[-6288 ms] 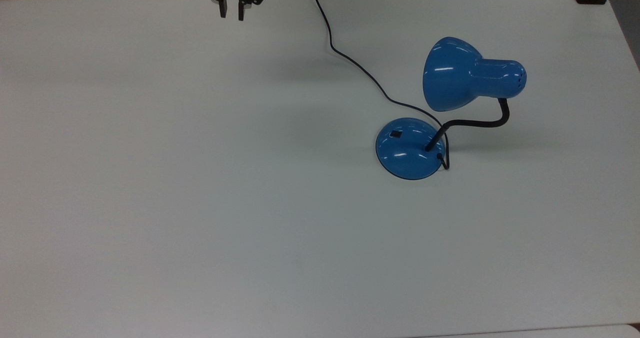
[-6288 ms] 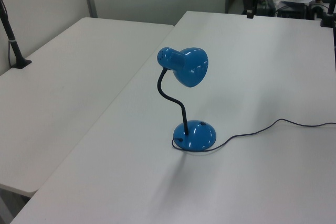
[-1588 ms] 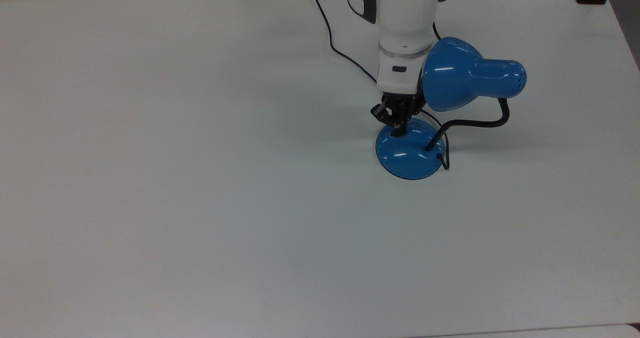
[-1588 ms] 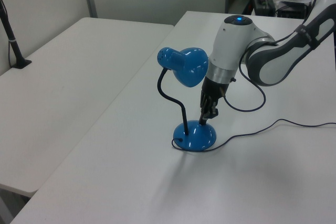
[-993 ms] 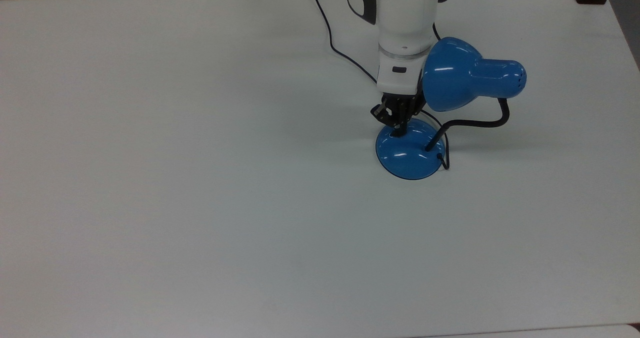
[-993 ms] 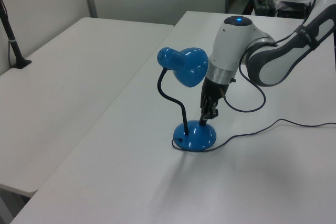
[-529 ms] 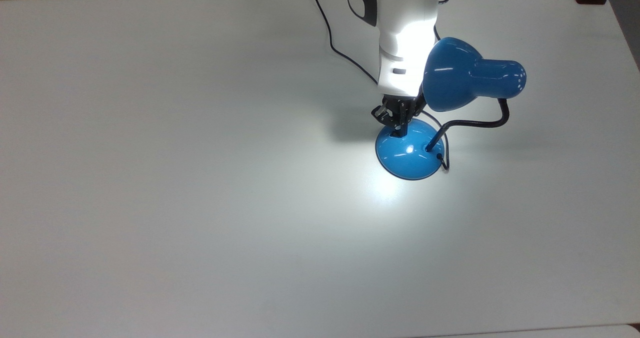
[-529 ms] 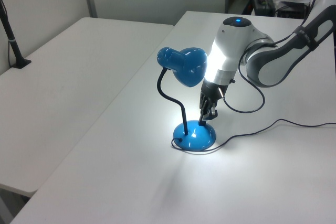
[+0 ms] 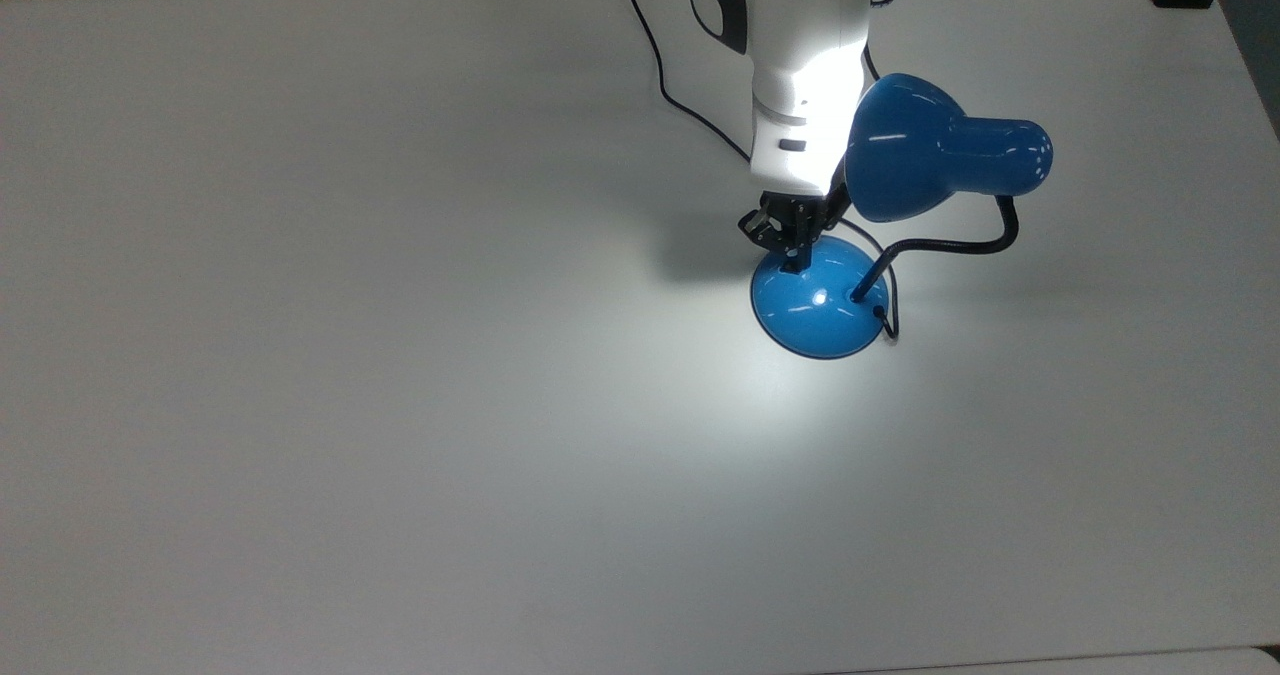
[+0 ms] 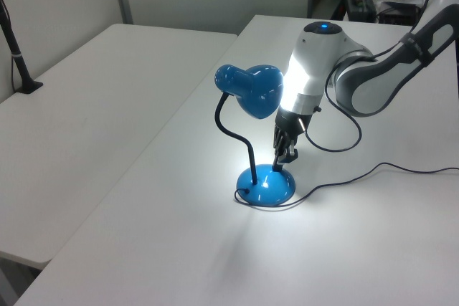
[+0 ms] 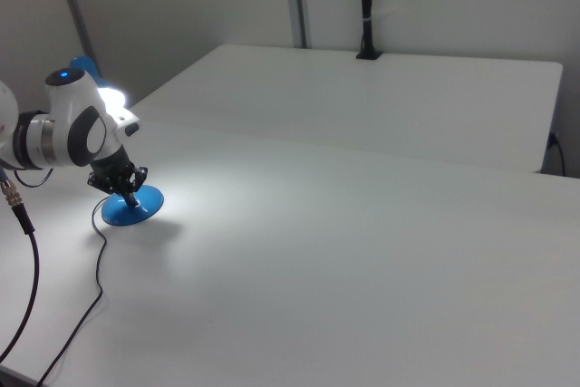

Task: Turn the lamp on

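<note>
So the white counter point(image 9: 400, 405) is the big thing here, spreading out wide on every side of the claw, with a bright pool of light on it right under and around the claw's tip. A second white counter point(image 10: 93, 105) butts up against it, well off from the claw, past the lamp in the left view.

The white arm point(image 9: 800, 65) comes down steeply and ends just above the claw, its lower casing lit up bright.

The lamp point(image 9: 940, 155) is switched on. Its blue bell shade sits just beside the arm's lower end, higher than the claw and to the top view's right of it, mouth facing down toward the claw. The round blue base point(image 9: 820, 305) is directly under the claw, with a bright glint on its dome. The black gooseneck point(image 9: 950, 245) rises from the base's far side from the claw, in the top view's right. The black cord point(image 9: 680, 105) trails away from the base behind the arm.

The claw point(image 9: 797, 255) points straight down, tip touching the top of the base where the switch is. Its fingers look pinched together, gripping nothing.
</note>
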You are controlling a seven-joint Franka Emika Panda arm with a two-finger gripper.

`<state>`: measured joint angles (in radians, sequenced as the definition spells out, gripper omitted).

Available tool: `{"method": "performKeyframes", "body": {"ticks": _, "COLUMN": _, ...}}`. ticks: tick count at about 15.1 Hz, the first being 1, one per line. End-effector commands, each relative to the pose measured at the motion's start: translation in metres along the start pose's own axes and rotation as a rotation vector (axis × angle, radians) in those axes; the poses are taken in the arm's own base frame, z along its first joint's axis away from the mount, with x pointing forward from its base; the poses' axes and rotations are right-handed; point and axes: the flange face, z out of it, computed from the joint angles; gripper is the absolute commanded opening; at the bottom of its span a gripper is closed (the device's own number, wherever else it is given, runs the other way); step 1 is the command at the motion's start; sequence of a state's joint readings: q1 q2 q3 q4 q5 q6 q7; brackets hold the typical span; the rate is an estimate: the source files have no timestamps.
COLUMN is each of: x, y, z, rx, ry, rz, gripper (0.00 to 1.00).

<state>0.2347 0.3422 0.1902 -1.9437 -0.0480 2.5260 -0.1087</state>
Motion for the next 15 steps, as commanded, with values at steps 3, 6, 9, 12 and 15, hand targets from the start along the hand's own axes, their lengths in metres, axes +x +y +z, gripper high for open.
{"method": "performKeyframes", "body": {"ticks": 3, "x": -0.035, "y": 0.061, "z": -0.047, "rx": -0.007, "ry": -0.206, "rz": 0.123, "gripper": 0.0}}
{"method": "performKeyframes", "body": {"ticks": 6, "x": -0.047, "y": 0.101, "z": -0.078, "rx": -0.037, "ry": -0.255, "rz": 0.229, "gripper": 0.0}}
{"method": "performKeyframes", "body": {"ticks": 9, "x": -0.054, "y": 0.151, "z": -0.121, "rx": -0.08, "ry": -0.301, "rz": 0.335, "gripper": 0.0}}
{"method": "performKeyframes", "body": {"ticks": 12, "x": -0.059, "y": 0.191, "z": -0.178, "rx": -0.147, "ry": -0.327, "rz": 0.444, "gripper": 0.0}}
{"method": "performKeyframes", "body": {"ticks": 15, "x": -0.061, "y": 0.202, "z": -0.217, "rx": -0.18, "ry": -0.31, "rz": 0.53, "gripper": 0.0}}
